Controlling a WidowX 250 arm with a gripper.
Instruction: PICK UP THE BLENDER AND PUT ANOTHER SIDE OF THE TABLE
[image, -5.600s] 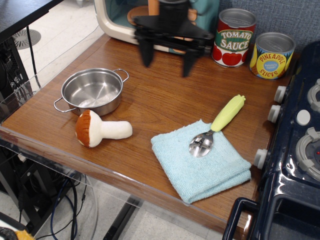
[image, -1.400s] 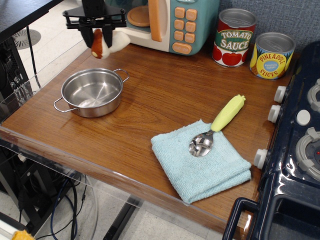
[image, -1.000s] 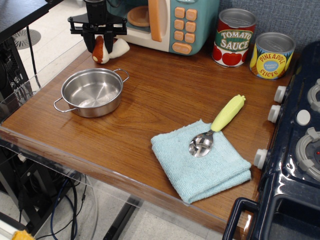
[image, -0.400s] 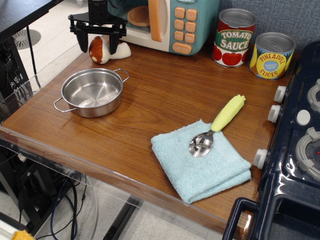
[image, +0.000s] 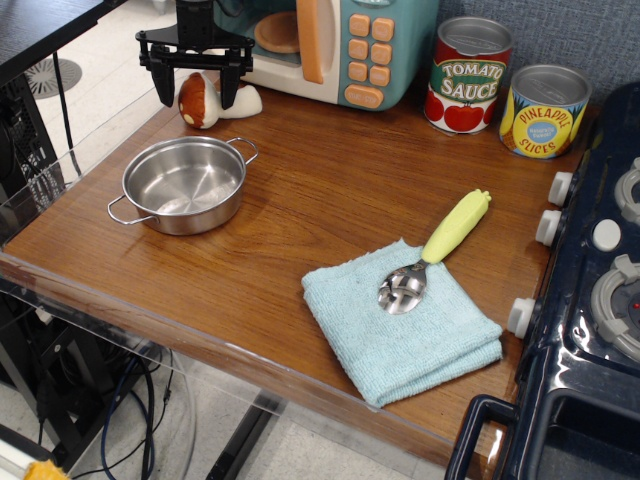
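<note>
The blender, a plush mushroom (image: 203, 101) with a brown-orange cap and cream stem, lies on the brown wood table (image: 310, 200) at its far left corner, next to the toy microwave. My black gripper (image: 197, 92) hangs just above it with its fingers spread wide, one on each side of the blender. The fingers do not grip it. The blender rests on the table by itself.
A steel two-handled pot (image: 185, 184) stands just in front of the blender. A toy microwave (image: 330, 40) and two cans (image: 470, 75) line the back edge. A green-handled spoon (image: 435, 245) lies on a blue cloth (image: 400, 325). A dark blue toy stove (image: 590, 300) fills the right side.
The blender was carried from the front left to the far left corner, lowered onto the table and let go. The gripper is open wide, as at the start, and has moved lower.
</note>
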